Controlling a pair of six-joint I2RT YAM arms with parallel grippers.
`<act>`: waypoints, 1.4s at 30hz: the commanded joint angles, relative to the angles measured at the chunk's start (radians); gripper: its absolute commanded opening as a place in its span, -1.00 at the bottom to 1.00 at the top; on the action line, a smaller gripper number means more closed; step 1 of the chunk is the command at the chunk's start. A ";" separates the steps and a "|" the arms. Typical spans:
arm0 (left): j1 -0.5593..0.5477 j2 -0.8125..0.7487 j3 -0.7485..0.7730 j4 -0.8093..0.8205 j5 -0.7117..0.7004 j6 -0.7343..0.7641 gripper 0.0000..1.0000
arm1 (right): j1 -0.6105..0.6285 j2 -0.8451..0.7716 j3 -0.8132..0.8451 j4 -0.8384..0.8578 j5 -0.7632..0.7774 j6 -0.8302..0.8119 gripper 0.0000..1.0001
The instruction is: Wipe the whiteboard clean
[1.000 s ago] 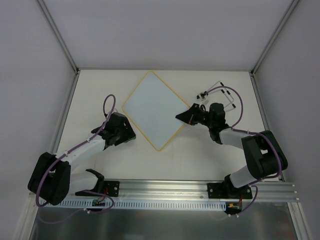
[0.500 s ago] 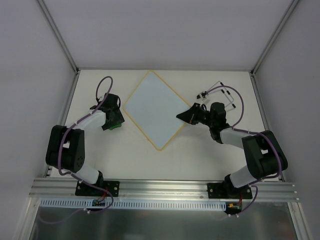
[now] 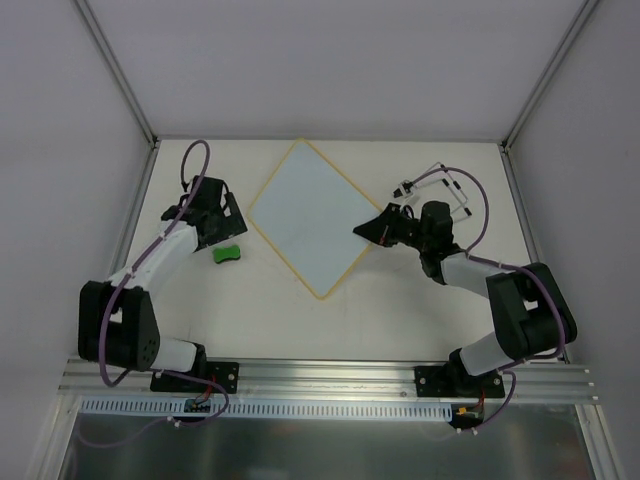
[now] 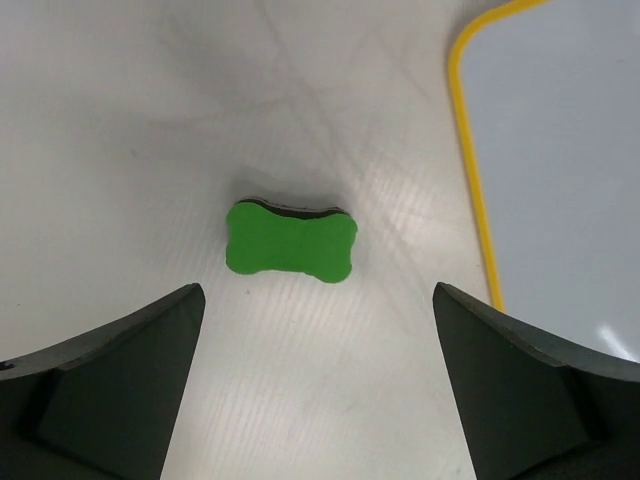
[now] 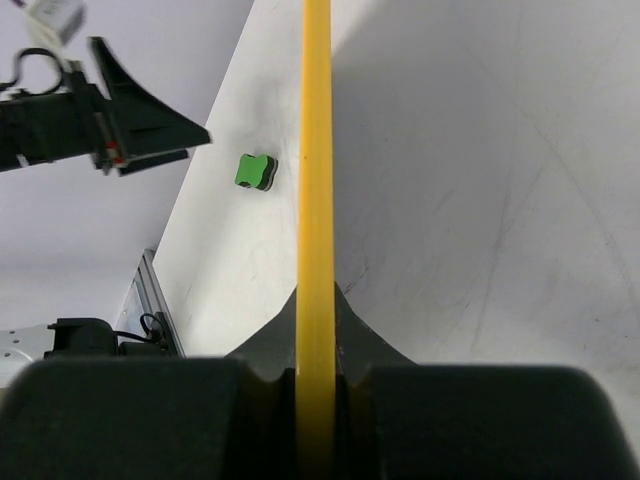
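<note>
The whiteboard (image 3: 310, 218) is held up as a diamond over the middle of the table, white with a thin yellow frame (image 5: 317, 150) and no writing showing. My right gripper (image 3: 362, 231) is shut on the frame at the board's right corner (image 5: 317, 295). A small green eraser (image 3: 228, 254) lies flat on the table just left of the board (image 4: 570, 150). My left gripper (image 3: 220, 230) stands open right behind the eraser (image 4: 290, 240), and nothing sits between its fingers (image 4: 318, 292). The right wrist view shows the eraser (image 5: 255, 171) lying apart from the left fingers (image 5: 150, 125).
A white frame with black joints lies at the back right beside the right arm. An aluminium rail (image 3: 330, 375) runs along the near edge. Grey enclosure walls stand on three sides of the table (image 3: 420, 300).
My left arm swung back and to the left, opened, and left the green eraser lying on the table. The right gripper kept its hold on the board's corner.
</note>
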 commanded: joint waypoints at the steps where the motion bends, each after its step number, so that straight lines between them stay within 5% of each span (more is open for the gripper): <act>1: 0.001 -0.169 0.010 -0.046 0.031 0.036 0.98 | -0.018 -0.062 0.073 0.025 0.029 -0.110 -0.99; 17: 0.002 -0.668 -0.161 -0.112 0.052 0.109 0.97 | -0.267 -0.165 0.297 -0.100 -0.055 -0.086 -0.99; 29: 0.001 -0.743 -0.228 -0.139 0.049 0.119 0.97 | -0.665 -0.073 0.501 -0.105 -0.431 -0.060 -0.99; 42: 0.001 -0.700 -0.201 -0.141 0.028 0.156 0.98 | -0.904 -0.003 0.515 -0.108 -0.612 -0.060 -0.99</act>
